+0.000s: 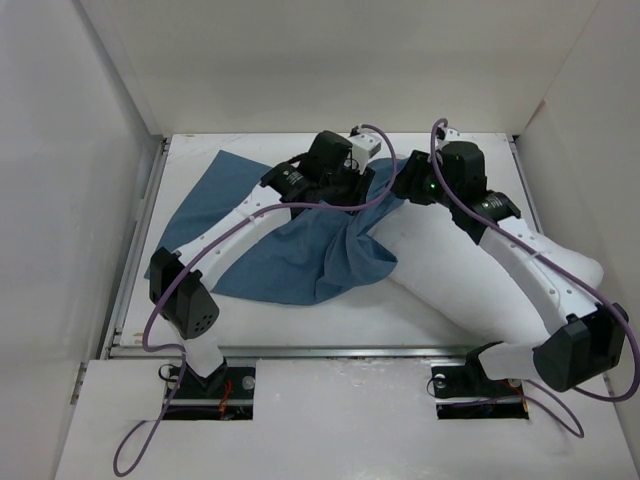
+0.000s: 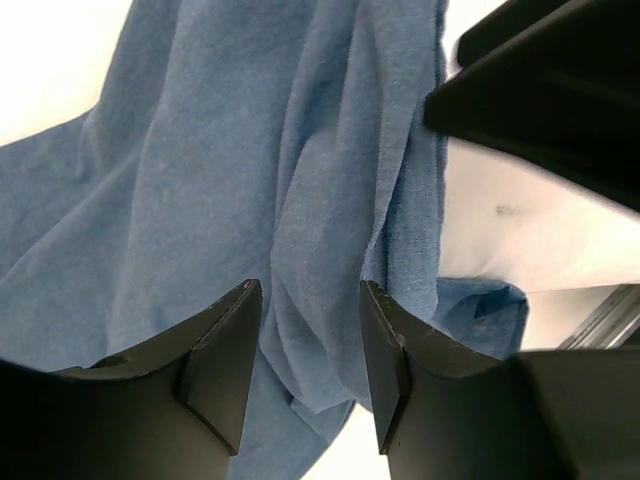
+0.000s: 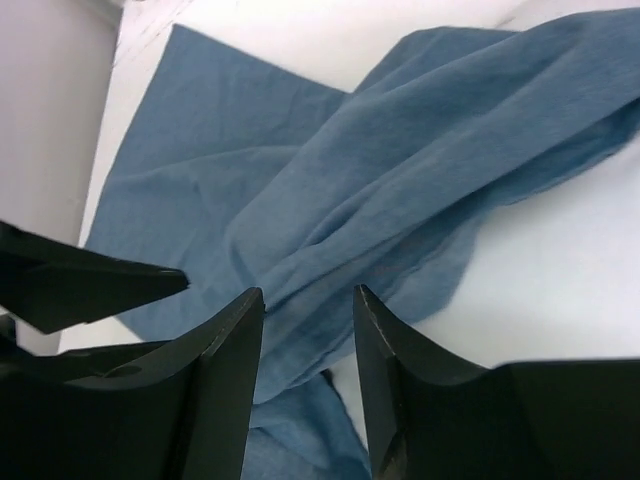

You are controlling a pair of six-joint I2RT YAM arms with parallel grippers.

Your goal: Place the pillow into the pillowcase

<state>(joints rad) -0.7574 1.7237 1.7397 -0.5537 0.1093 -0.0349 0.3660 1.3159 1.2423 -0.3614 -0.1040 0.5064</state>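
Note:
The slate-blue pillowcase (image 1: 290, 250) lies wrinkled from the table's far left to its middle, one end draped over the near end of the white pillow (image 1: 450, 270), which stretches to the right under my right arm. My left gripper (image 1: 352, 190) and right gripper (image 1: 398, 188) hover close together over that draped end. In the left wrist view my left gripper (image 2: 310, 295) is open, its jaws straddling a fold of the pillowcase (image 2: 250, 180), with the pillow (image 2: 520, 230) to the right. In the right wrist view my right gripper (image 3: 308, 300) is open above the pillowcase (image 3: 330, 190) and the pillow (image 3: 560, 260).
White enclosure walls (image 1: 100, 150) stand at the left, back and right. A metal rail (image 1: 300, 350) runs along the table's near edge. Purple cables (image 1: 150, 330) loop off both arms. The right gripper's black body (image 2: 560, 90) sits close to the left gripper.

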